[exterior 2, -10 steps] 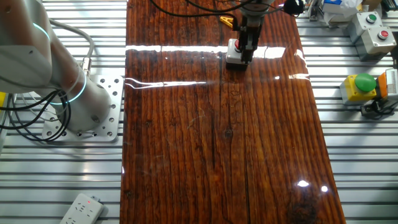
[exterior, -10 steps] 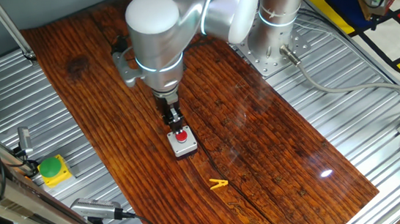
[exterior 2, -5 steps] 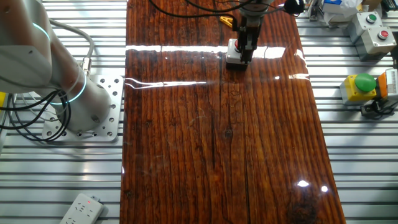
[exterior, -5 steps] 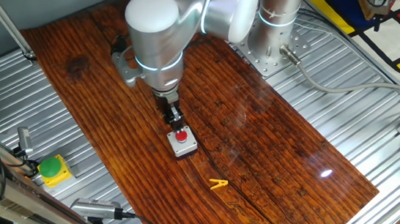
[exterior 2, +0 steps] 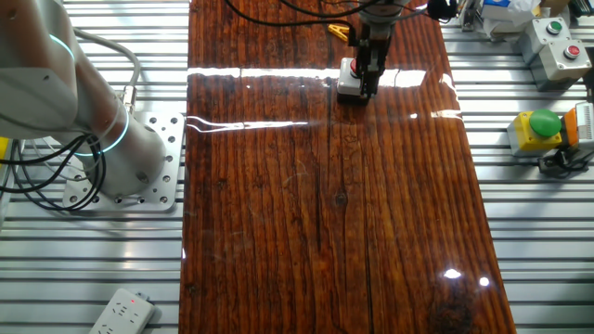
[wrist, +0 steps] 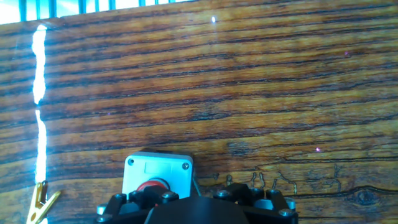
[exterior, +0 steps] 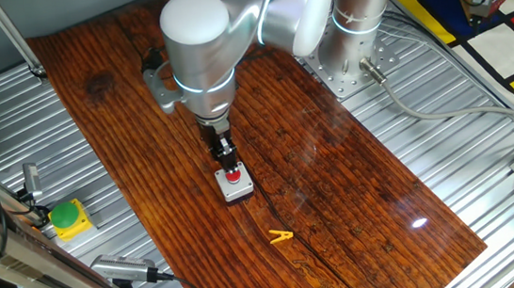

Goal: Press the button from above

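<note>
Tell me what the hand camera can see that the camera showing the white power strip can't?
Only the hand view shows the two screws on the grey box's top edge. Only the other fixed view shows the power strip, the green dome button and the arm's base plate. Both show the button, partly hidden by the hand, the yellow clip and the wooden board.

Small round red button (exterior: 233,176), set in square light-grey box, flat on wooden table
</note>
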Motion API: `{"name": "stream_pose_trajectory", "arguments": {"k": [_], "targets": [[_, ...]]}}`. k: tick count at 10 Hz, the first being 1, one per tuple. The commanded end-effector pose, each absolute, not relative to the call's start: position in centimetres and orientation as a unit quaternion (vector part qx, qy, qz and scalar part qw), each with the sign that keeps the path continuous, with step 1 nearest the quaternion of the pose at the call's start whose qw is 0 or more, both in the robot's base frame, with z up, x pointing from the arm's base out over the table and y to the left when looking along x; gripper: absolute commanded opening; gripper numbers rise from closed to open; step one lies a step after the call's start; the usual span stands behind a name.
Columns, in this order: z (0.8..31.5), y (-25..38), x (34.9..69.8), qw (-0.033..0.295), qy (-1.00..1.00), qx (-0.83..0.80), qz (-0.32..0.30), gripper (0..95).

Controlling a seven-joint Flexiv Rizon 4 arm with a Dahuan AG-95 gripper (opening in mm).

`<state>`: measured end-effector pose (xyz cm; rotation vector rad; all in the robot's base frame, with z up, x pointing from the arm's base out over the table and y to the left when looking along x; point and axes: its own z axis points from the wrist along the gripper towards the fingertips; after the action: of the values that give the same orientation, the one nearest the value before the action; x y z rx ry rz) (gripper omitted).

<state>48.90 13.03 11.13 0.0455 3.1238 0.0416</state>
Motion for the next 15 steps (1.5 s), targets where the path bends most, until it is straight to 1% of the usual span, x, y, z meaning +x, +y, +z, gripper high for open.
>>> {"name": "stream_pose_trajectory", "arguments": {"k": [1, 4, 5, 14, 15], "targets": [[11.1, 13.1, 49.0, 0.011, 1.000, 0.014, 0.015, 57.0], [11.1, 13.2, 48.9, 0.011, 1.000, 0.010, 0.017, 57.0], [11.2, 13.5, 48.7, 0.011, 1.000, 0.010, 0.018, 76.0], [10.6, 13.7, 47.9, 0.012, 1.000, 0.013, 0.017, 76.0], [10.5, 13.6, 47.9, 0.012, 1.000, 0.013, 0.016, 57.0]]}}
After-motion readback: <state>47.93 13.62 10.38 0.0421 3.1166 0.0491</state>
